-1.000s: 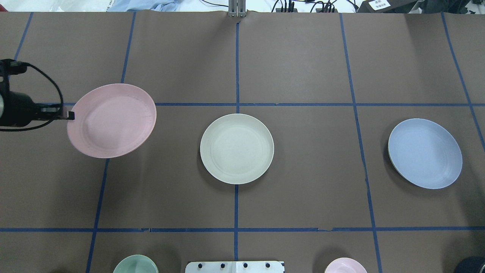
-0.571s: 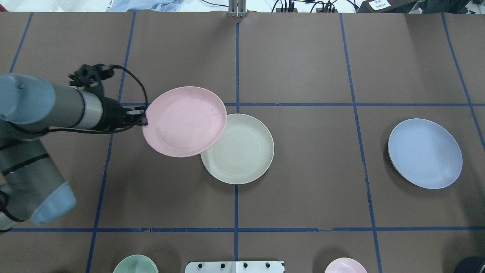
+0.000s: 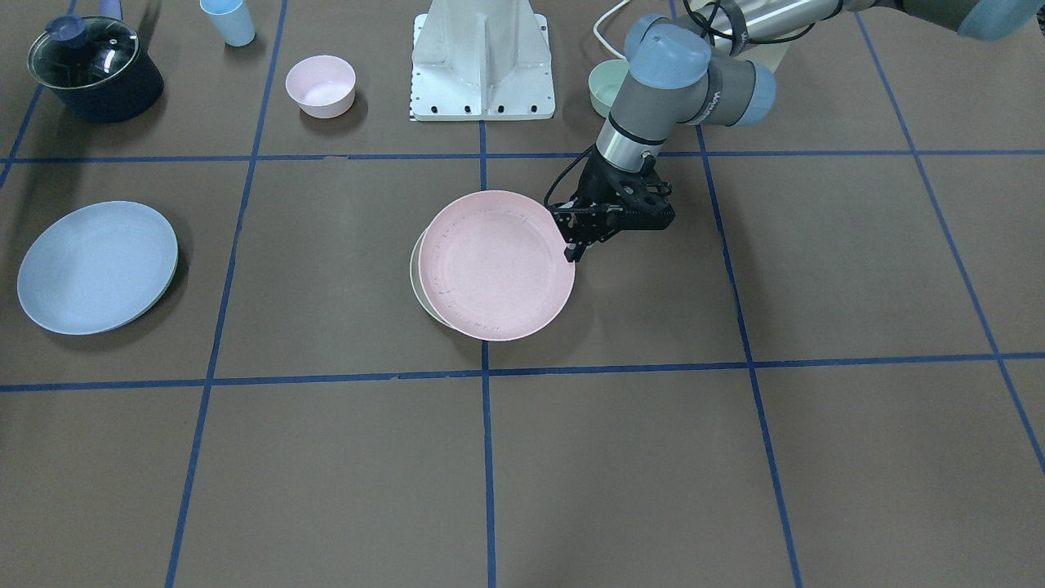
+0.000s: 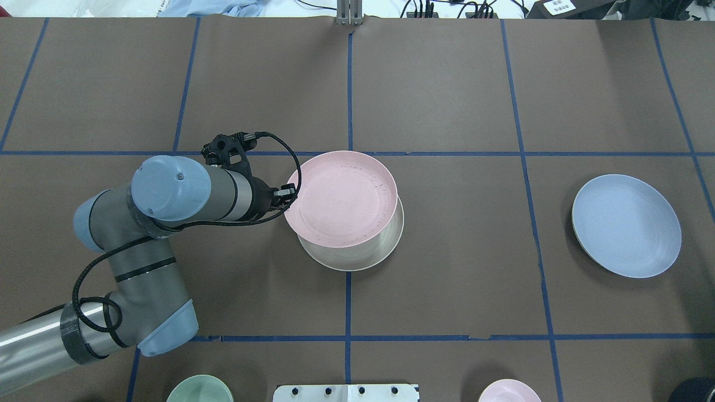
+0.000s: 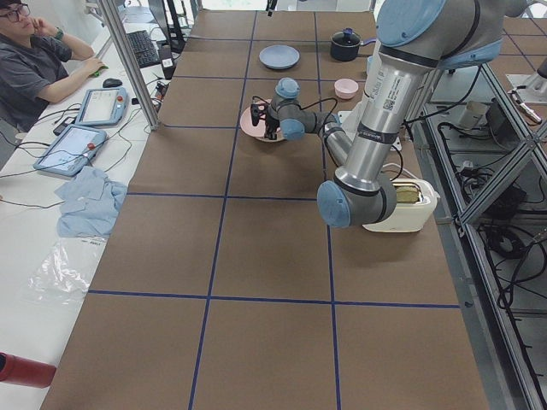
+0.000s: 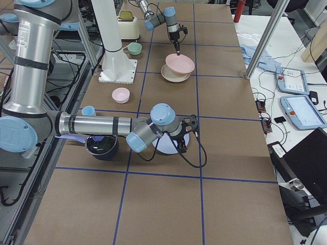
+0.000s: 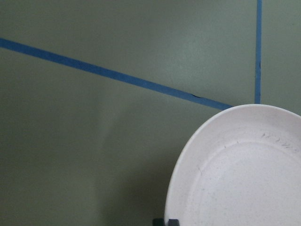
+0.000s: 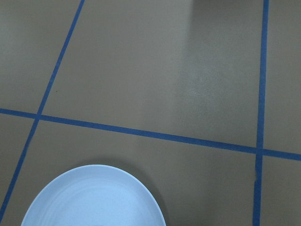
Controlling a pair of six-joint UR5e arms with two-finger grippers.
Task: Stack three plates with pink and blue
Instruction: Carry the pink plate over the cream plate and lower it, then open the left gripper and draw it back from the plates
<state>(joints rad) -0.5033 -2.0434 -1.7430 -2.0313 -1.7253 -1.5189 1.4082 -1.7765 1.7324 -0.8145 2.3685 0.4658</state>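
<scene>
My left gripper (image 4: 285, 196) is shut on the left rim of the pale pink plate (image 4: 342, 198). It holds the plate just above the cream-white plate (image 4: 357, 254) at the table's middle and covers most of it. In the front-facing view the gripper (image 3: 571, 245) grips the pink plate (image 3: 496, 265), and only a sliver of the cream plate (image 3: 415, 278) shows. The light blue plate (image 4: 625, 225) lies alone at the right. My right gripper (image 6: 180, 146) shows in the exterior right view, by the blue plate, and at the top edge of the left view, and I cannot tell its state. The right wrist view shows the blue plate (image 8: 94, 197).
A mint-green bowl (image 4: 200, 389) and a small pink bowl (image 4: 508, 391) sit at the near edge beside the robot base (image 4: 346, 392). A dark lidded pot (image 3: 94, 69) and a blue cup (image 3: 227, 20) stand at the robot's right.
My left arm has carried the pink plate from the table's far left rightward until it hangs over the cream plate. The blue plate has not moved.
</scene>
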